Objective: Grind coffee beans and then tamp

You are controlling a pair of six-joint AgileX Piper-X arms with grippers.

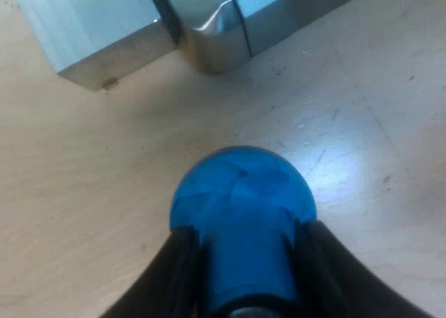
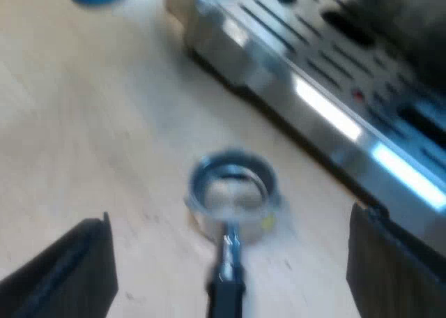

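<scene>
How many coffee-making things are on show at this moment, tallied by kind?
Espresso machine: 1
Metal holder: 1
Blue tamper: 1
Total: 3

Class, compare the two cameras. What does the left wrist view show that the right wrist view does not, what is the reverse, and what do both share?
Left wrist view's own: the left gripper close up, its jaws shut on the neck of the blue tamper.

Right wrist view's own: the right gripper with its jaws wide open, the metal holder lying loose on the table between them, and the slotted drip tray close by.

Shared: the blue tamper, the wooden table and the metal body of the espresso machine.
</scene>
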